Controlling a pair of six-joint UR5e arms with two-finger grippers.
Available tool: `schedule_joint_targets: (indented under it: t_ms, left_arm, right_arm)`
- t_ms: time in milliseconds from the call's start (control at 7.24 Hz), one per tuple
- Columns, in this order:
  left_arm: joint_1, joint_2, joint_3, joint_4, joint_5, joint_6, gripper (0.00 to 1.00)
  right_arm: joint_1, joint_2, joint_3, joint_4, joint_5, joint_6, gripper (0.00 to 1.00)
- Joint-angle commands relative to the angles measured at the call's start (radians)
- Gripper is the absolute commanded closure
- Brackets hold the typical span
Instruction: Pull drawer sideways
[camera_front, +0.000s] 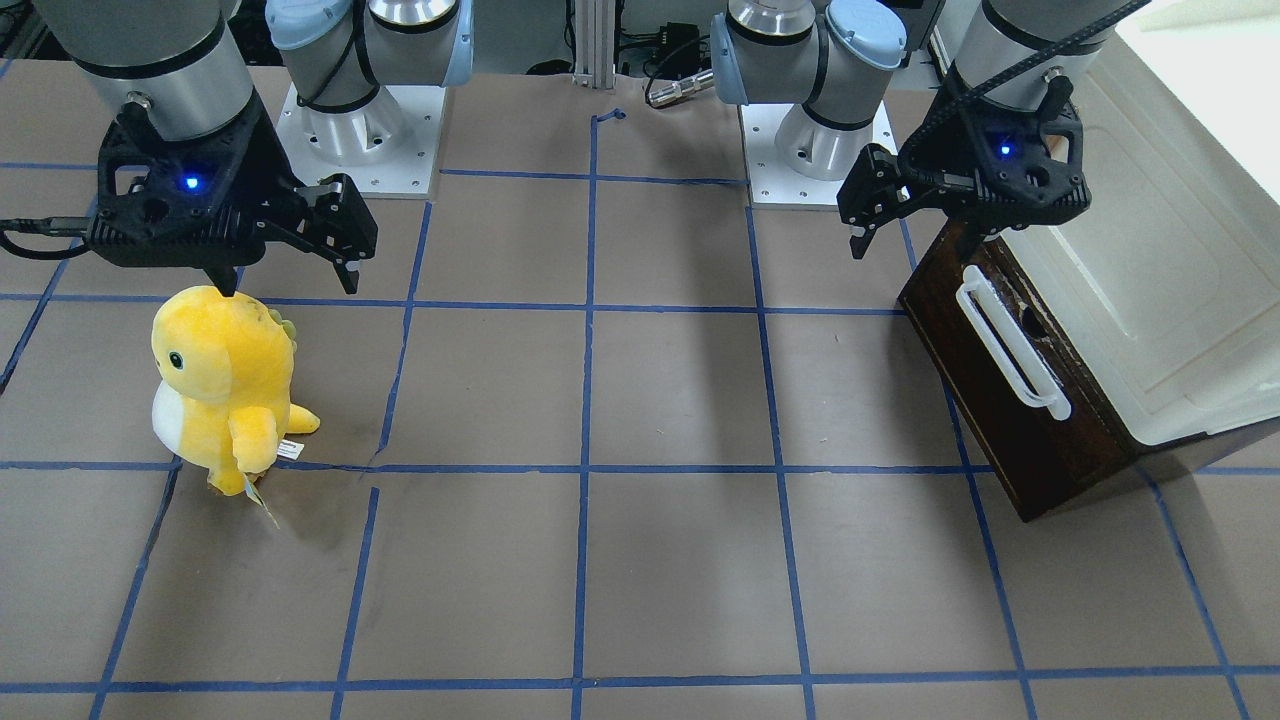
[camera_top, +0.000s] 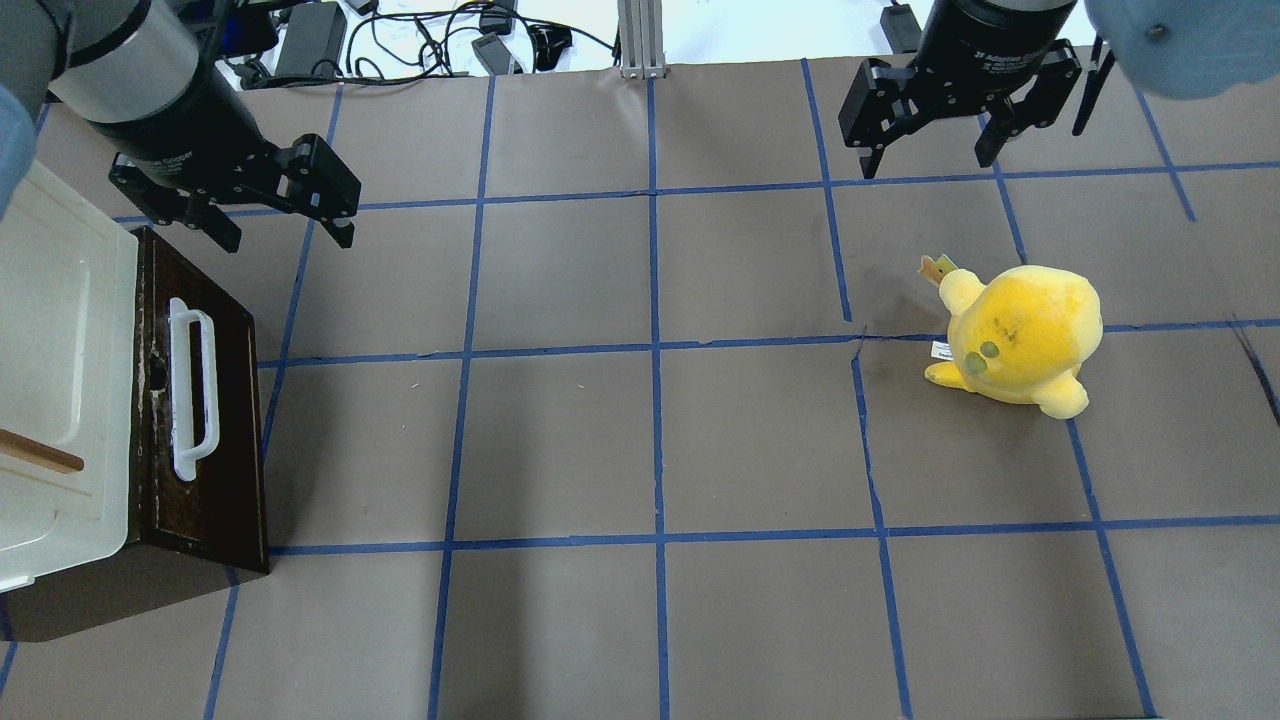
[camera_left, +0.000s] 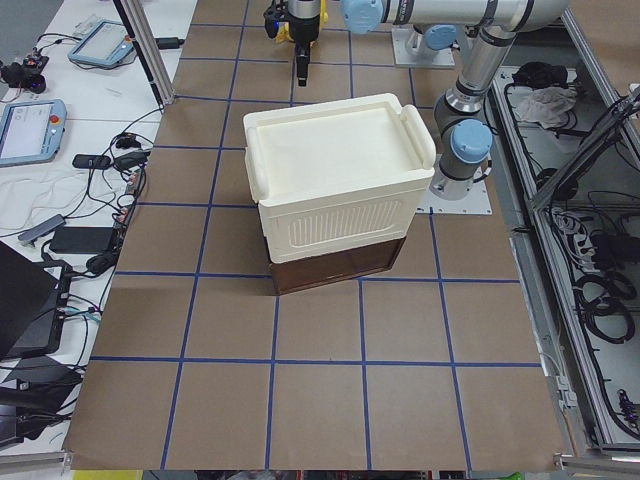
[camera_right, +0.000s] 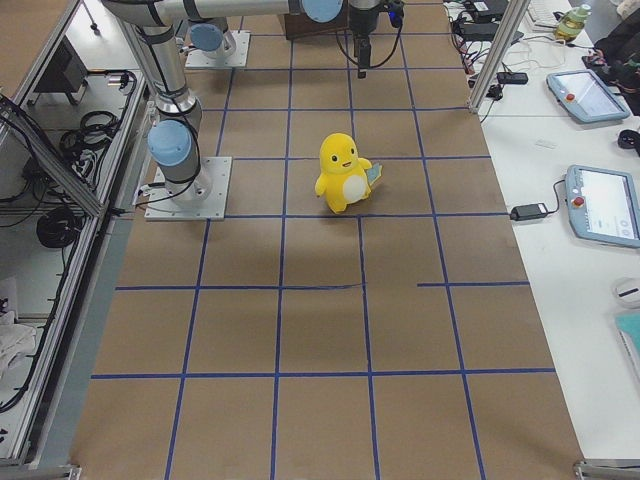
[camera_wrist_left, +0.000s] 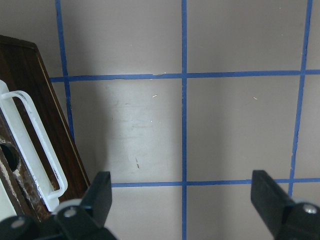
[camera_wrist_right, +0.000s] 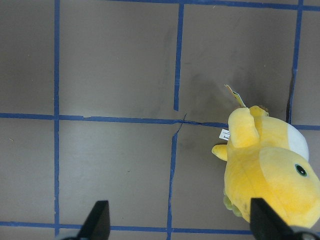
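The drawer (camera_top: 232, 420) sits at the table's (camera_top: 650, 440) left end, under the cream cabinet (camera_top: 60, 330). Its dark front faces right, twd the table's middle. It looks pushed in, tho I can't be sure from here. Its white handle (camera_top: 180, 390) runs near-to-far along the front, a bit slanted, so that's the long axis to catch.

The left gripper (camera_top: 290, 240) is by far the closer one. It hangs raised over the table just right of the drawer front, abt level w/ one end of the handle, touching nothing. Fingers (camera_wrist_left: 100, 192) are spread wide, nothing btwn them. In the left wrist view the handle lies off to the left of the fingers, so the drawer is to the gripper's left and below.

My guess: it must drop, shift left and line up across the bar, then draw it rightwards.

The right gripper (camera_top: 927, 165) is well apart at the right end, fingers also spread, empty, hovering by a yellow plush toy (camera_top: 1020, 335). The toy stands far from the drawer, not in the path. I see nothing btwn left gripper & handle. The cabinet's overhang just above the handle could get bumped.
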Motion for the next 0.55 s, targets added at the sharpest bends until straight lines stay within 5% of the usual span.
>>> schedule_joint_targets:
  t_ms: [0,414]
  left_arm:
    - [0.001,-0.008,0.001,0.048,-0.009,-0.001,0.00]
    - [-0.004,-0.007,-0.017,0.063,0.015,-0.001,0.00]
  right_arm:
    - [0.000,0.000,0.000,0.000,0.000,-0.002,0.00]
    - [0.000,0.000,0.000,0.000,-0.001,0.000,0.00]
